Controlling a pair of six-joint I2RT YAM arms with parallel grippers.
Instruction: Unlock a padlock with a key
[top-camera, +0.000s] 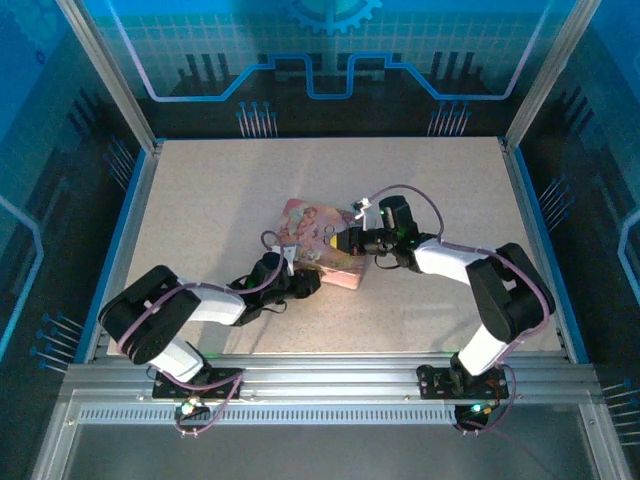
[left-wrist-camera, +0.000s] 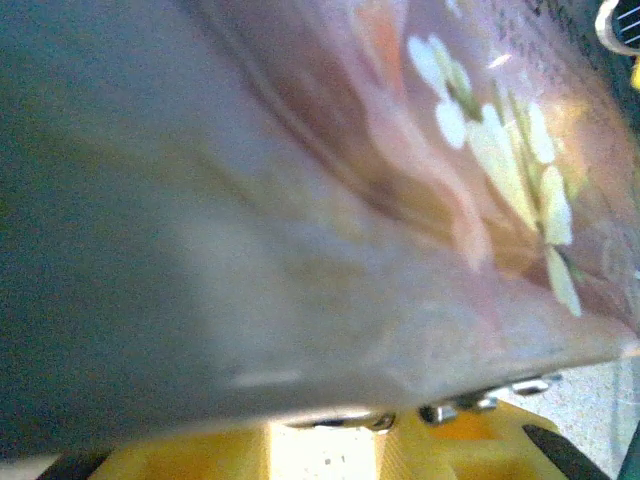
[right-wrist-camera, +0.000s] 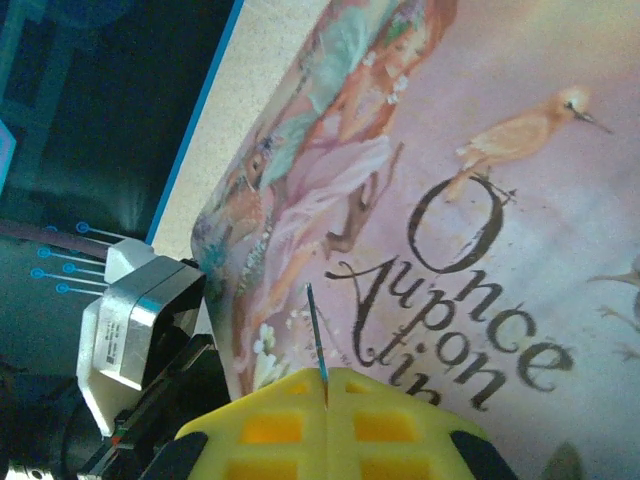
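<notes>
The thin dark metal key (right-wrist-camera: 314, 318) stands pinched between the closed yellow fingers of the right gripper (right-wrist-camera: 325, 378), its blade hovering over the lid of the pink illustrated box (right-wrist-camera: 520, 150), close to one edge. The left gripper (top-camera: 288, 272) presses against the box's near edge; I cannot tell whether it grips. Small silvery metal bits (left-wrist-camera: 470, 403) at that edge may be the padlock, too blurred to say. The key seems to be on its approach; next comes finding the keyhole and aligning the blade squarely.
</notes>
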